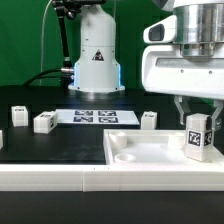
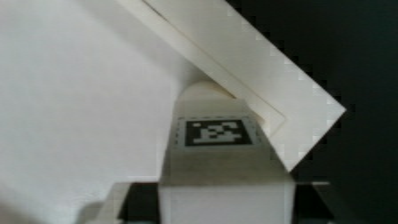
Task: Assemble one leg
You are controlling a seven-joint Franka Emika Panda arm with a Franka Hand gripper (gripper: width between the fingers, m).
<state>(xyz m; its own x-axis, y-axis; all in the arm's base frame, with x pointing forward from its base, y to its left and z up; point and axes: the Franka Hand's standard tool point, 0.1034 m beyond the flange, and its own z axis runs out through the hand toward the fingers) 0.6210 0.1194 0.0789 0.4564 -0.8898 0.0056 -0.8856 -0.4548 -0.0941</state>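
My gripper (image 1: 196, 112) is shut on a leg (image 1: 197, 136), a small white post with a black-and-white tag on its face. It holds the leg upright at the near right corner of the large white tray-like part (image 1: 130, 150). In the wrist view the leg (image 2: 221, 150) runs out from between the dark fingers (image 2: 143, 200) toward the tray's raised corner rim (image 2: 267, 80). Whether the leg's far end touches the tray is hidden.
Other loose legs stand on the dark table: three at the exterior view's left, one of them cut off by the edge, one (image 1: 148, 119) behind the tray. The marker board (image 1: 92, 117) lies in front of the arm's base (image 1: 96, 60).
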